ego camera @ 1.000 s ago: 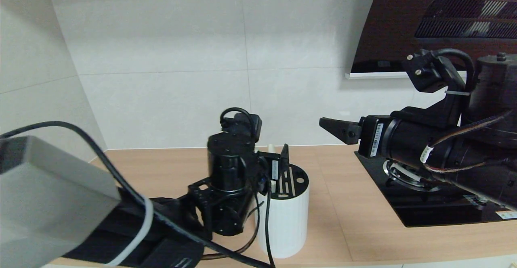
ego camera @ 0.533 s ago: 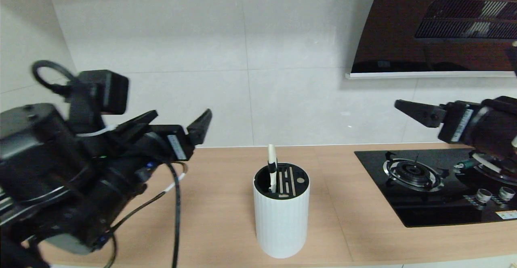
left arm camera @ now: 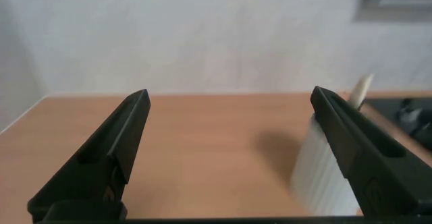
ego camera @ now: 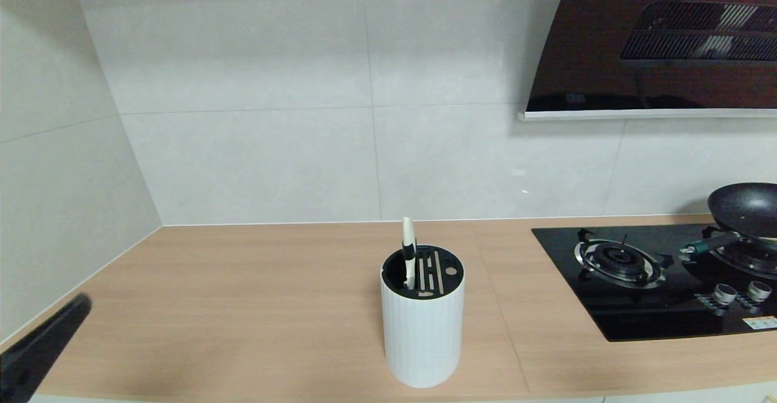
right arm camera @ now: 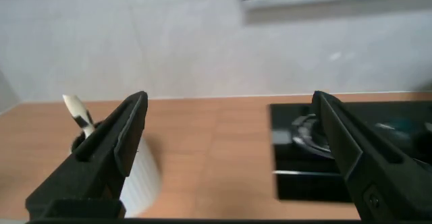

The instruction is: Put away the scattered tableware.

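A white ribbed holder (ego camera: pixel 423 324) with a black slotted top stands on the wooden counter (ego camera: pixel 243 306) near its front edge. A utensil with a white handle and a black band (ego camera: pixel 408 242) stands upright in one of its slots. My left gripper (left arm camera: pixel 229 97) is open and empty, set back from the holder (left arm camera: pixel 324 166), which lies off to one side. One of its black fingers (ego camera: pixel 42 345) shows at the counter's lower left corner. My right gripper (right arm camera: pixel 228 99) is also open and empty, with the holder (right arm camera: pixel 138 177) and the handle (right arm camera: pixel 77 113) beyond one finger.
A black gas hob (ego camera: pixel 655 281) takes up the counter's right end, with a dark pan (ego camera: pixel 743 209) on its far burner. A dark range hood (ego camera: pixel 661 39) hangs above it. Tiled walls close the back and left. Bare counter lies left of the holder.
The left arm has drawn away from the holder, up and left, then down almost out of the head view. The right arm has pulled off to the right. The utensil stays in the holder.
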Robot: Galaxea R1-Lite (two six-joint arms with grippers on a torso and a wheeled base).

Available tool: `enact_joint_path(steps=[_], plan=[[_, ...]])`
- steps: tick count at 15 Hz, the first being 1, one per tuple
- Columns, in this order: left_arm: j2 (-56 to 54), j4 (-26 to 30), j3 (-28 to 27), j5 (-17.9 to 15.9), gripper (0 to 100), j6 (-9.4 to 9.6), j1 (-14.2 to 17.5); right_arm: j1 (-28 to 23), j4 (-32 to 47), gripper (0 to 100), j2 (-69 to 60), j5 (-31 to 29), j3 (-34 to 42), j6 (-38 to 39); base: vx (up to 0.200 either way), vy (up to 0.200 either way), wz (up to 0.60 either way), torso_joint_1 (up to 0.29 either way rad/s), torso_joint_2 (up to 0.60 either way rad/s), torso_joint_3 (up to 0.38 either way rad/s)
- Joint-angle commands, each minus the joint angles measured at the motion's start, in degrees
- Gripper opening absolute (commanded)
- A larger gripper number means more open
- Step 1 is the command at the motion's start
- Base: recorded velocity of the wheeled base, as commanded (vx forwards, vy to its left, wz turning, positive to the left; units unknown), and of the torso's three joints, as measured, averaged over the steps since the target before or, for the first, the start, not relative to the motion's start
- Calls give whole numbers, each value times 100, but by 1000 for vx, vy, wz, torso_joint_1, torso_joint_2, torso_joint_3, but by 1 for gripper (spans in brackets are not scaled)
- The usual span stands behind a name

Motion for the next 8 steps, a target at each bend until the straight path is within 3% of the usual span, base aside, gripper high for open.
enact_joint_path(steps=[1,2,3,4,6,7,8], plan=[[-2514,2075,-401,-576,100,47,1034,-526,1553,100,-2321,30,32,-67,0,0,0,0,0,0],[-2540,2111,-410,-585,100,47,1043,-535,1579,100,-2339,39,24,-67,0,0,0,0,0,0],[-2821,2585,-506,-638,100,135,1149,-728,1711,100,-2374,-32,41,-40,0,0,0,0,0,0],[-2795,2594,-471,-313,100,29,1333,-1132,1702,100,-2374,-14,243,-40,0,0,0,0,0,0],[-2804,2585,-348,-242,100,-6,1588,-1616,1728,100,-2752,74,525,-67,0,0,0,0,0,0],[-2892,2568,-181,-304,100,12,1957,-1668,1746,100,-2954,232,850,-163,0,0,0,0,0,0],[-3349,2620,100,-638,100,214,2203,-1660,1561,100,-2945,4,1175,-198,0,0,0,0,0,0]])
